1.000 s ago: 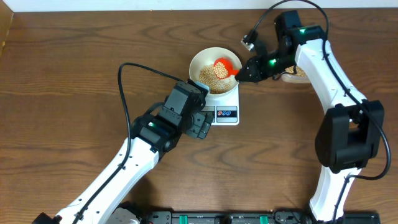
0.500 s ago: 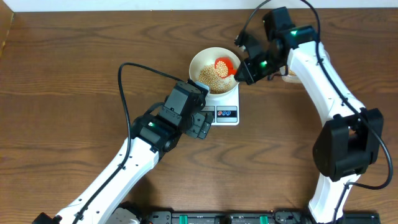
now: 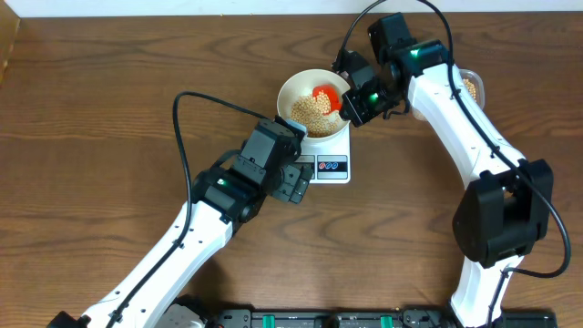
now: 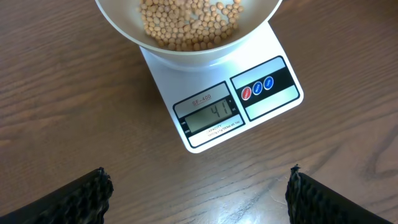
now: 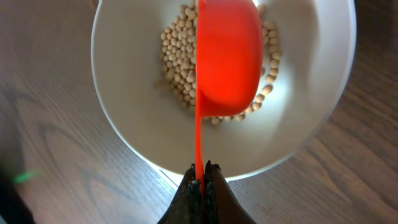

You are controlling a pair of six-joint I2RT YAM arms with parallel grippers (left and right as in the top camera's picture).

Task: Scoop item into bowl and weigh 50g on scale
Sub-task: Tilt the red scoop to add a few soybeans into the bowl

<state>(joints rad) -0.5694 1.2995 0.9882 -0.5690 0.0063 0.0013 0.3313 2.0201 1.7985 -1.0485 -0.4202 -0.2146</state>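
The white bowl (image 3: 293,84) stands on the white scale (image 3: 337,146) and holds tan beans (image 3: 310,109). My right gripper (image 3: 351,103) is shut on the handle of a red scoop (image 3: 325,96), held tipped on its side over the beans in the bowl. In the right wrist view the scoop (image 5: 227,56) hangs over the beans (image 5: 177,59) inside the bowl (image 5: 124,118), with the gripper (image 5: 201,171) at the near rim. My left gripper (image 4: 199,193) is open and empty, in front of the scale (image 4: 273,109), whose display (image 4: 210,115) reads 41.
A clear plastic tub with more beans (image 3: 470,88) sits at the back right, mostly hidden behind the right arm. The left arm (image 3: 228,191) lies across the table's left middle. The table's far edge runs just behind the bowl.
My right gripper has swung left and back, rolling the red scoop over the bowl; the scoop still holds beans. The tub now shows behind the arm. The left arm is still.
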